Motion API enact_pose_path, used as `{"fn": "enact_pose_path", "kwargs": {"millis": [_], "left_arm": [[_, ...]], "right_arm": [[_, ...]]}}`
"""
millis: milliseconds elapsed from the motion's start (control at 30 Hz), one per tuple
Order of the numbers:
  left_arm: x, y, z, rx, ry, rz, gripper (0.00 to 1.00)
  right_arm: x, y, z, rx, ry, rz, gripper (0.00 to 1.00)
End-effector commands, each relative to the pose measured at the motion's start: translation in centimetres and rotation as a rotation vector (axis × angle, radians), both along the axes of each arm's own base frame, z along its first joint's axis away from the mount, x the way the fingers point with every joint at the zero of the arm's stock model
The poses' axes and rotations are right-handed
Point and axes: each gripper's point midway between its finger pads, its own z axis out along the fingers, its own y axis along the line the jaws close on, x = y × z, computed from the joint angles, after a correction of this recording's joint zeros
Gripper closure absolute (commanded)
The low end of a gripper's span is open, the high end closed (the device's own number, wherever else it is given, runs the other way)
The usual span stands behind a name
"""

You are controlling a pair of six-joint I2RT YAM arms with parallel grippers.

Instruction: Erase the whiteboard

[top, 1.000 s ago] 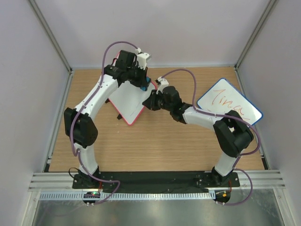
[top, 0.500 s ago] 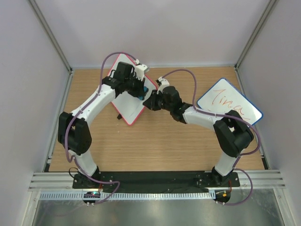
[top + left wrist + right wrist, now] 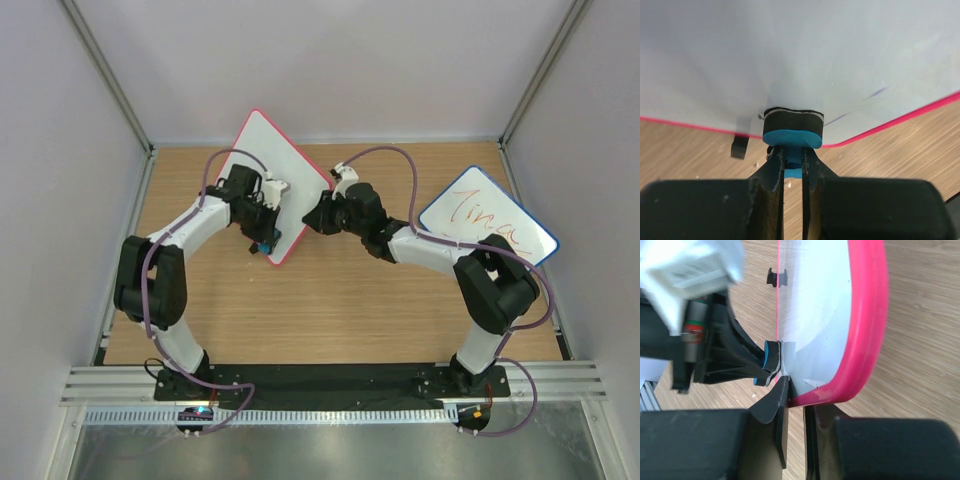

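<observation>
The left gripper [image 3: 791, 152] clenched a blue eraser [image 3: 792, 131] against the whiteboard [image 3: 800, 60] near its corner, while the right gripper [image 3: 796, 400] clamped its red edge

Blue-framed board [image 3: 492, 214] (orange writing) at right side of wooden table [image 3: 330, 310]; small black clip [image 3: 740, 146] on wood.
</observation>
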Motion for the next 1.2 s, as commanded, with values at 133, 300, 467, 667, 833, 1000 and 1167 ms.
{"fn": "enact_pose_path", "kwargs": {"millis": [133,300,467,667,833,1000,1167], "left_arm": [[-3.7,4.3,-6.9,0.141,0.218,-0.021,1.0],[-2.8,1.9,-4.6,0.018,0.19,-0.044,1.0],[-2.0,-1.0,0.4,-0.067,0.059,-0.088,1.0],[0.9,-3.5,5.3,-0.153,-0.084,-0.056,1.0],[2.9,-4.6,6.7,-0.194,-0.109,-0.016,0.99],[2.4,-4.1,3.9,-0.15,-0.055,-0.003,1.0],[0.3,-0.7,-1.4,-0.011,0.005,0.017,1.0]], "right_arm": [[-3.3,1.4,-2.8,-0.154,-0.059,0.188,0.99],[-3.3,1.4,-2.7,-0.15,-0.059,0.188,0.99],[-3.3,1.3,-2.5,-0.151,-0.059,0.184,0.99],[-3.2,1.5,-2.6,-0.144,-0.053,0.184,0.99],[-3.2,1.3,-2.5,-0.145,-0.053,0.178,0.99],[-3.2,1.2,-2.2,-0.145,-0.059,0.176,0.99],[-3.4,1.3,-2.2,-0.143,-0.061,0.182,0.99]]}}
